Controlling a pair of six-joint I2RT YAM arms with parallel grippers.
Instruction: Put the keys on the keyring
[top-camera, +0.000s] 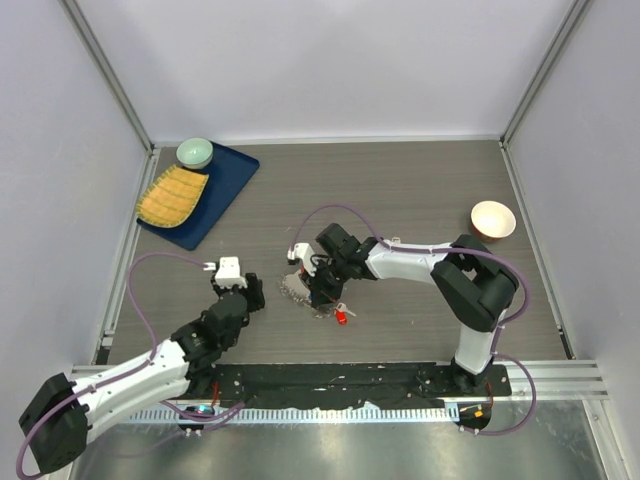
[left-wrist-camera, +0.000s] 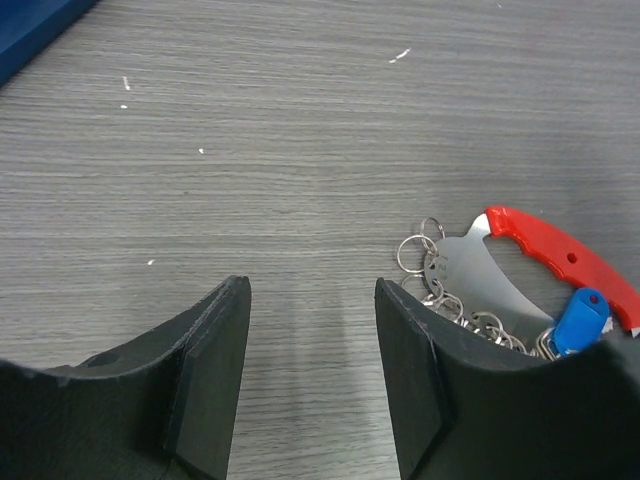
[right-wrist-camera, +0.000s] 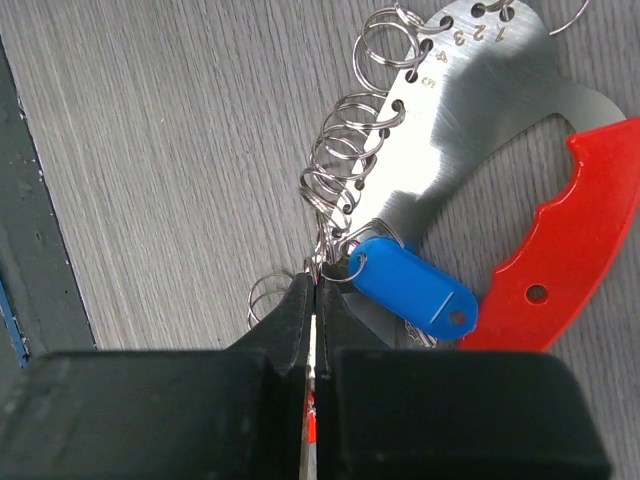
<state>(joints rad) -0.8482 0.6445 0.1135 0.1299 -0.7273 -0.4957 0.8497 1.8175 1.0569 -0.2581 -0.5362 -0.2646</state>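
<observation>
The keyring is a steel plate (right-wrist-camera: 470, 110) with numbered holes, a row of split rings (right-wrist-camera: 345, 150), a red curved tag (right-wrist-camera: 560, 250) and a blue tag (right-wrist-camera: 415, 290). It lies mid-table (top-camera: 297, 285) and shows at the right of the left wrist view (left-wrist-camera: 470, 265). My right gripper (right-wrist-camera: 314, 290) is shut on a thin silver blade, its tips right at the rings beside the blue tag. A red key head (top-camera: 341, 317) shows just below that gripper and through the finger gap (right-wrist-camera: 311, 410). The plain silver key shows beside the red key head. My left gripper (left-wrist-camera: 312, 350) is open and empty, left of the keyring.
A blue tray (top-camera: 225, 185) at the back left holds a yellow slatted plate (top-camera: 172, 196) and a green bowl (top-camera: 194, 152). A beige bowl (top-camera: 492, 220) stands at the right. A black strip (top-camera: 350, 385) runs along the near edge.
</observation>
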